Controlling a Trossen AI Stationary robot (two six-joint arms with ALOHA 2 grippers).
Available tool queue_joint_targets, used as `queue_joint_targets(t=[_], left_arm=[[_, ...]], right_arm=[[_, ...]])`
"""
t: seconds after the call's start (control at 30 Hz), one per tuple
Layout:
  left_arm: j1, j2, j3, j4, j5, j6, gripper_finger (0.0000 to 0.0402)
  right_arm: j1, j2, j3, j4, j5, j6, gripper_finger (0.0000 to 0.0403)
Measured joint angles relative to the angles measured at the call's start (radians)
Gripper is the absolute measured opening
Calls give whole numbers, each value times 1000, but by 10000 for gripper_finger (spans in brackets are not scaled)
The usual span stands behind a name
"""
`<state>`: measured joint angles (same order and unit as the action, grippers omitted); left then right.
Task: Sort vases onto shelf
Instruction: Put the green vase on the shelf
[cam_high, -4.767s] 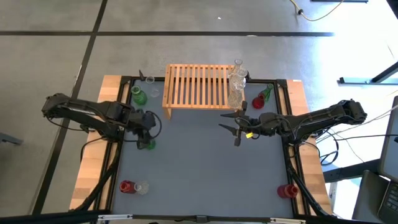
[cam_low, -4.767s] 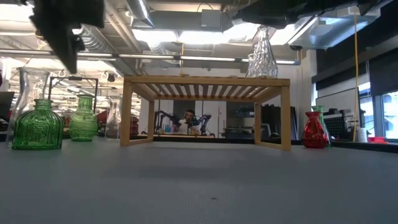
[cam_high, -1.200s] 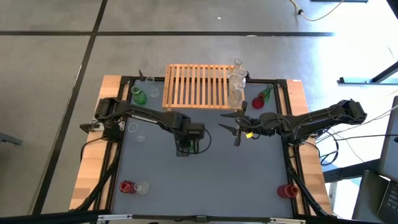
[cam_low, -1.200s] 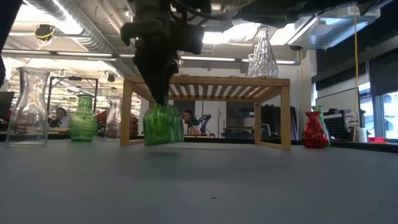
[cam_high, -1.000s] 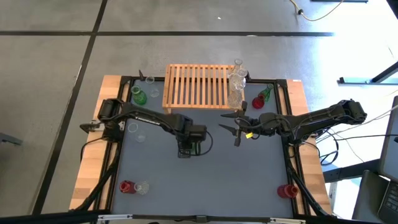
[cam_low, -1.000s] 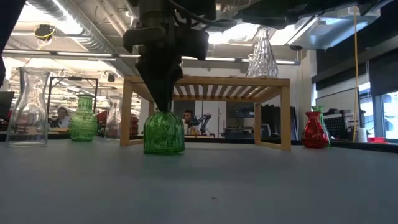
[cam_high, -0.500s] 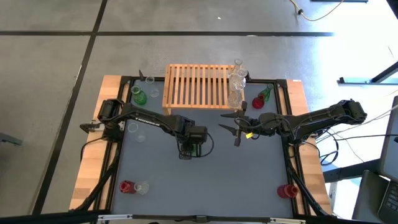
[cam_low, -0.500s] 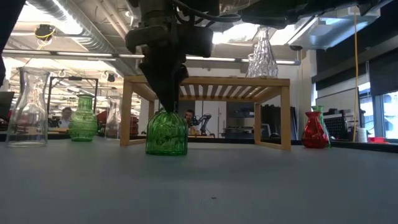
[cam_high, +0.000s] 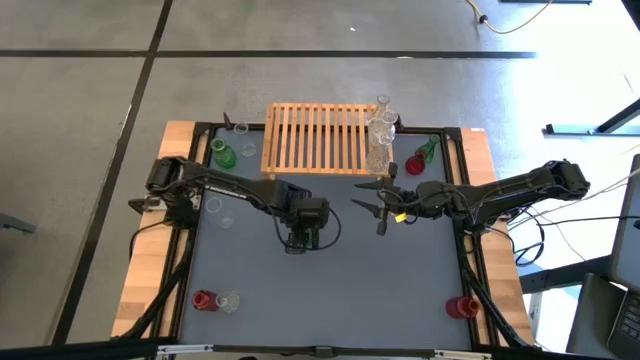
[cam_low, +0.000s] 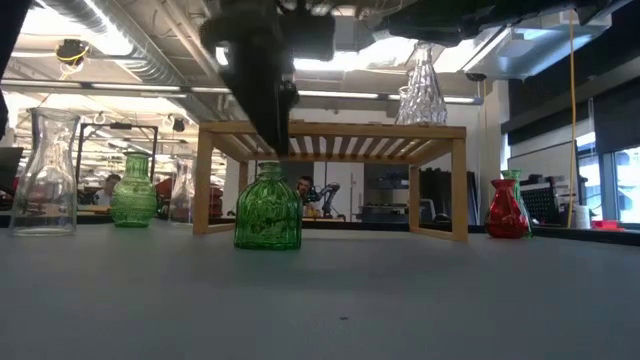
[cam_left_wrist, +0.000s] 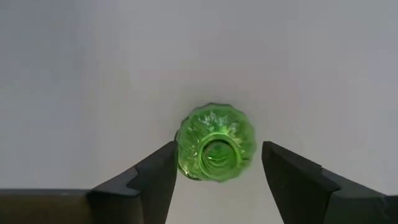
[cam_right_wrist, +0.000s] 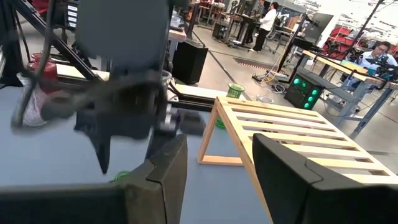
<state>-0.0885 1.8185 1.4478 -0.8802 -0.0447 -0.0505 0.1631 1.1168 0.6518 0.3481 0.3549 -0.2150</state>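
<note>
Left gripper (cam_left_wrist: 217, 171) is seen spread wide in the left wrist view, fingers clear on both sides of the green vase (cam_left_wrist: 216, 144), nothing gripped. In the low view the gripper (cam_low: 270, 135) hangs just above the vase mouth, left of centre frame, and the green vase (cam_low: 268, 208) is planted upright on the grey table (cam_low: 400, 300) with no contact visible. Judged as a release: vase is parked on the mat in front of the shelf (cam_low: 330, 130), not on it, probably as a staging spot within reach of the other arm, or for a re-grip.

In the high view the left gripper (cam_high: 297, 238) is placed at centre frame, below the shelf (cam_high: 318, 138); the vase is mostly hidden under it there.

Right gripper (cam_high: 380, 205) is held idle right of centre, just below the shelf's lower right corner; in the right wrist view its fingers (cam_right_wrist: 163, 168) are parted with nothing between them.

Clear vases (cam_high: 380, 135) are grouped on the shelf's right end, so that end seems reserved for clear glass. Remaining pieces are left on the table: another green vase (cam_high: 222, 155) upper left, a red vase (cam_high: 416, 165) right of the shelf, a red one (cam_high: 203, 299) lower left, another red one (cam_high: 462, 306) lower right. Most of the sort is judged undone.
</note>
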Motion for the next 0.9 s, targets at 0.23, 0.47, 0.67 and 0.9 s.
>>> queue_joint_targets(t=[0.23, 0.47, 0.67, 0.9], left_arm=[[-12, -184, -148, 154, -65, -52, 224], [-33, -373, -432, 498, -73, -75, 223], [-71, -412, -584, 684, -72, -78, 223], [-76, -363, -643, 798, -76, -79, 223]], right_arm=[[0, 0, 0, -9, 0, 0, 170], [0, 0, 0, -4, 0, 1, 170], [0, 0, 0, 10, 0, 0, 170], [0, 0, 0, 10, 0, 0, 170]])
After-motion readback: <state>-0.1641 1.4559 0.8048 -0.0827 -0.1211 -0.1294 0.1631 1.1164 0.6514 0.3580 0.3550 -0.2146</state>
